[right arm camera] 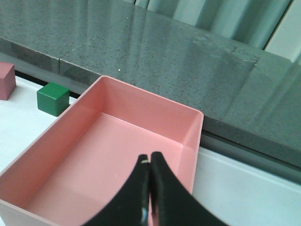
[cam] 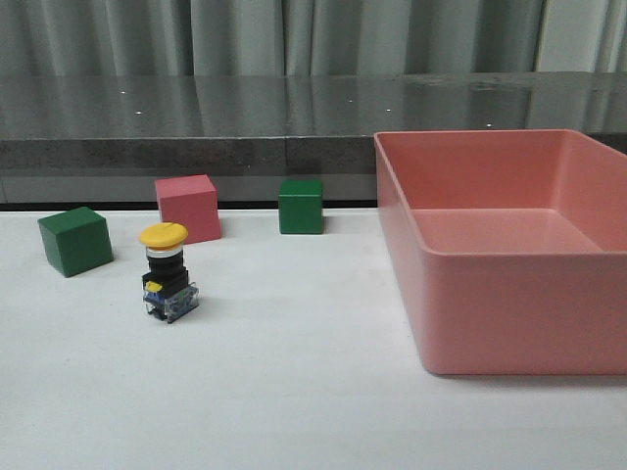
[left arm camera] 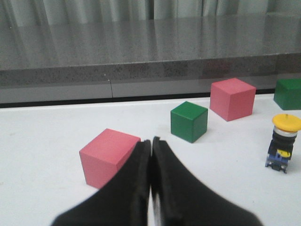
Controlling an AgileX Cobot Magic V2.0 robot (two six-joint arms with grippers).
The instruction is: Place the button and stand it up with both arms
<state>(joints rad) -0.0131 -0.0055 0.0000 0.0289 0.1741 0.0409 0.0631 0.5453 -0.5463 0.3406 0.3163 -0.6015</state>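
**Button upright, both grippers empty**

We see the yellow-capped black push-button [cam: 168, 274] standing on the white table [cam: 294, 392], axis vertical, near the green cube [cam: 75, 240]. Left gripper [left arm camera: 151, 155] closed, nearer; right gripper [right arm camera: 149, 172] closed above pink bin [cam: 490, 294].

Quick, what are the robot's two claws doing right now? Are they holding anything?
Left gripper: closed, holding nothing, above the table near a pink cube.
Right gripper: closed, holding nothing, over the pink bin.
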